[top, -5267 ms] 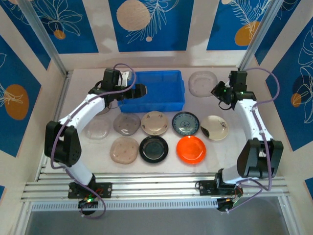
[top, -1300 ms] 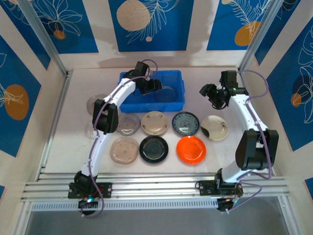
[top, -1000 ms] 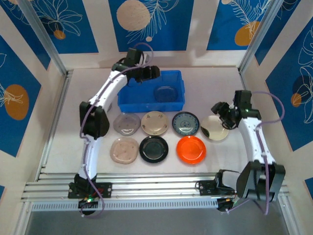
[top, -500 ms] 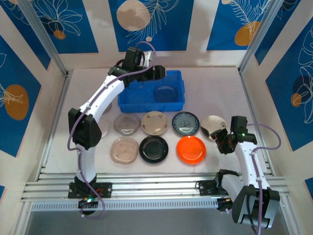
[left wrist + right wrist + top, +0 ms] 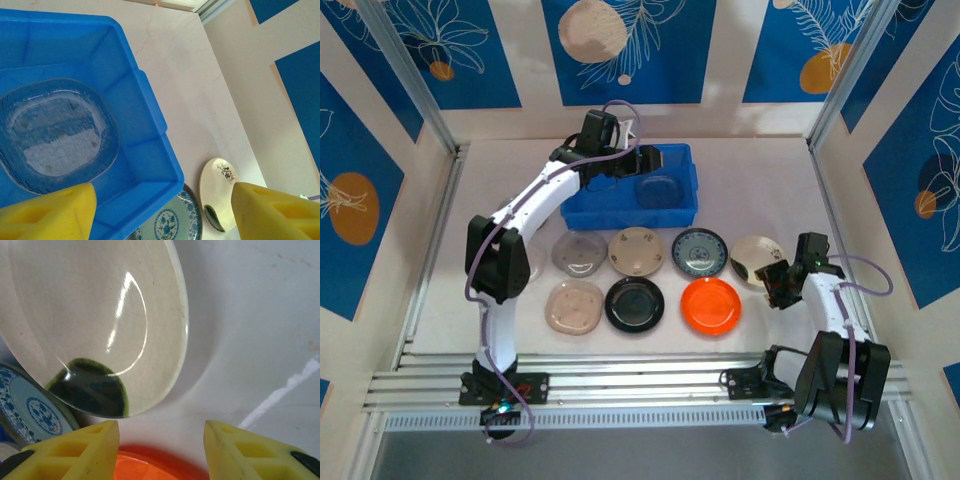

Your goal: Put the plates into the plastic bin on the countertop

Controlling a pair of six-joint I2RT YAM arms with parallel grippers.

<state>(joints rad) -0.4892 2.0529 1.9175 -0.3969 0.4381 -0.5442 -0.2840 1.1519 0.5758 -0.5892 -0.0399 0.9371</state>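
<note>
The left gripper [image 5: 163, 194] hangs with its yellow fingers [image 5: 50, 210] spread wide and nothing between them. It is over the rectangular bright blue plastic bin [image 5: 620, 212], which stands at the twelve o'clock side of the flat pale beige countertop [image 5: 760, 180]. One clear grey shallow plate [image 5: 658, 190] lies flat on the bin's floor, at six o'clock from the gripper in the overhead view.

The right gripper [image 5: 772, 280] sits low near the countertop's four o'clock edge, jaws apart and empty. Just beside it at eleven o'clock lies a round cream plate with a dark patch [image 5: 95, 315], its rim outside the fingers. A bright orange-red round plate [image 5: 710, 305] lies at eight o'clock and a blue-patterned round plate [image 5: 699, 252] at ten o'clock. Farther toward nine o'clock, all on the countertop outside the bin, lie:
- a beige plate [image 5: 636, 251]
- a second clear grey plate [image 5: 580, 252]
- a glossy black plate [image 5: 635, 305]
- a translucent pinkish plate [image 5: 574, 306]
</note>
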